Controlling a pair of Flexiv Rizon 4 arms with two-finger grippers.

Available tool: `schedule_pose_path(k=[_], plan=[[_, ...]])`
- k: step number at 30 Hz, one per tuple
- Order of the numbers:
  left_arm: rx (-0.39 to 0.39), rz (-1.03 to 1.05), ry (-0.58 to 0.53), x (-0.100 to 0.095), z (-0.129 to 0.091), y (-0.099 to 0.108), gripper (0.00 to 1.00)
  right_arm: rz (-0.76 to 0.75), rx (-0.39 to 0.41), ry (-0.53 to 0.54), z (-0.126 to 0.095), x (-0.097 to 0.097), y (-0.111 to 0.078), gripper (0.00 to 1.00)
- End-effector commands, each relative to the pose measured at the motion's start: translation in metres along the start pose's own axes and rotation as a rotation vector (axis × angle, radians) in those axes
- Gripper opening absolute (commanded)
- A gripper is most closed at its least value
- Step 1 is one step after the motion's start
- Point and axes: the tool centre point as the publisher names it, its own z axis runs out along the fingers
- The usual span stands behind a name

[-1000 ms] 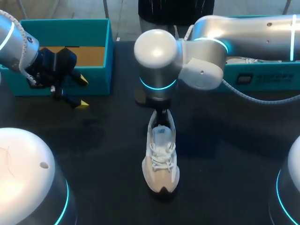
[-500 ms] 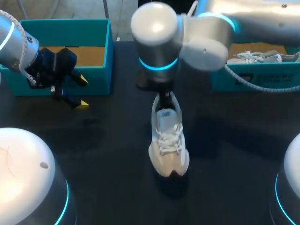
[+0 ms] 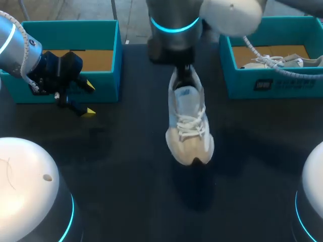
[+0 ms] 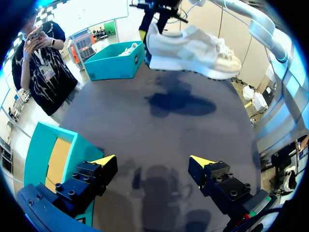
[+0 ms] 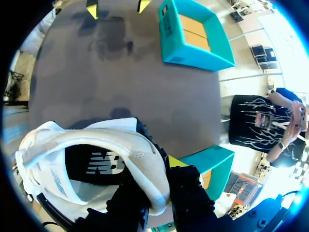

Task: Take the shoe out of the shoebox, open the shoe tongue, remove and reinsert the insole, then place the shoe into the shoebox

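White shoe [image 3: 189, 123] | right jaws pinching heel, above tabletop [image 3: 101, 166] centre | left jaws spread | advised: keep sole level.

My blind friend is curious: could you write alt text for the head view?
The right arm's gripper holds a white and beige lace-up sneaker by its heel above the dark table. The left gripper hangs open beside a teal cardboard shoebox; a second teal shoebox holds another sneaker.

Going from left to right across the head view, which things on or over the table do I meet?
Teal cardboard box with a brown floor, white and beige laced sneaker held in the air, second teal cardboard box.
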Motion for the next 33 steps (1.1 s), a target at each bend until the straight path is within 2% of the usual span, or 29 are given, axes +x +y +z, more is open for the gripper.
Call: schedule_pose_path(k=[1,26,33], plan=[[-0.002,0.0,-0.001,0.0,0.0,0.0,1.0,-0.024,-0.05,-0.001,-0.017,-0.005,-0.01,0.0],[-0.002,0.0,-0.001,0.0,0.0,0.0,1.0,-0.015,-0.047,-0.013,-0.019,-0.006,-0.009,0.0],[-0.002,0.0,-0.001,0.0,0.0,0.0,1.0,-0.029,-0.061,-0.035,-0.004,-0.041,-0.024,0.0]])
